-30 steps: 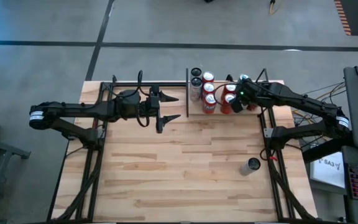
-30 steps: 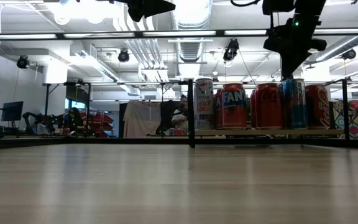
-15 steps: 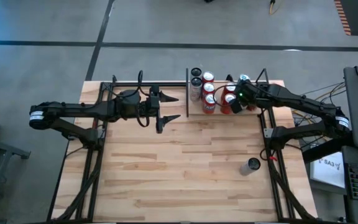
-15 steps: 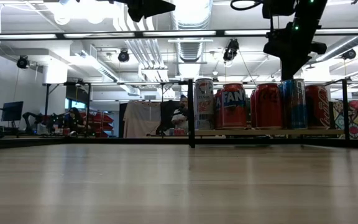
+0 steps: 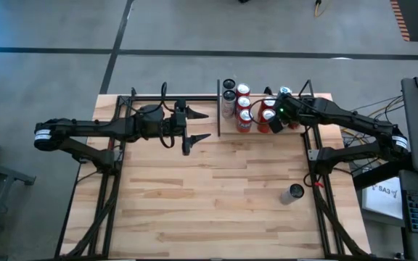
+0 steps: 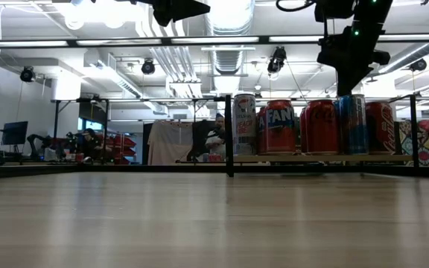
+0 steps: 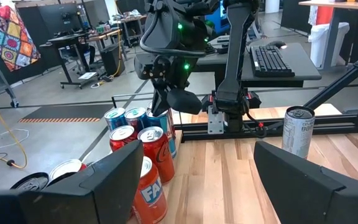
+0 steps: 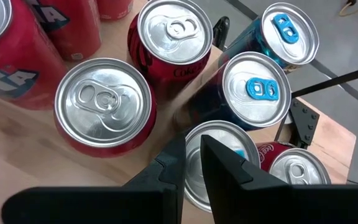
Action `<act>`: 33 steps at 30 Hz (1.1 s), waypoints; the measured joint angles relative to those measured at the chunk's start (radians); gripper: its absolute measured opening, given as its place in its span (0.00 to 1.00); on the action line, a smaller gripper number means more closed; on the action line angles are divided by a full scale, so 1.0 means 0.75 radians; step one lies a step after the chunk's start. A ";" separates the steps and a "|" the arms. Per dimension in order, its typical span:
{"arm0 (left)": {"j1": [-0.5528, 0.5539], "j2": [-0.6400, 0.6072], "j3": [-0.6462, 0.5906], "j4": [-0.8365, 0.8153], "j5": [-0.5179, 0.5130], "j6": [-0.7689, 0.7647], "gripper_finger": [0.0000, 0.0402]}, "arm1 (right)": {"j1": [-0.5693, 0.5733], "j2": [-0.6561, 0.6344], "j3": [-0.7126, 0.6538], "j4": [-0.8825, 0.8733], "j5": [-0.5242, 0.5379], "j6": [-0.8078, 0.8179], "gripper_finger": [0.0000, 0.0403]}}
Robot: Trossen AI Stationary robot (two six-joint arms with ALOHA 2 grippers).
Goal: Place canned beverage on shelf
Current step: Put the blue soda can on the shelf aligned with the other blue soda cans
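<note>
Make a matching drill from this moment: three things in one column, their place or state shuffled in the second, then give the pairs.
1. left tool
2. right tool
3. lone can

A. standing on the tabletop, away from the shelf
B. shut, above the cans on the shelf
C. open, over the table left of the shelf

Pairs: 1-C, 2-B, 3-A

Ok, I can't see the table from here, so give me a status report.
Right gripper shut, empty, above the cans on the shelf. Left gripper open, waiting beside the shelf. One silver can alone on the tabletop. Nothing in the way.
</note>
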 joint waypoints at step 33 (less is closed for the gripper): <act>0.000 0.000 0.000 0.001 0.000 0.004 0.73 | 0.000 -0.031 0.014 -0.027 -0.088 -0.022 0.11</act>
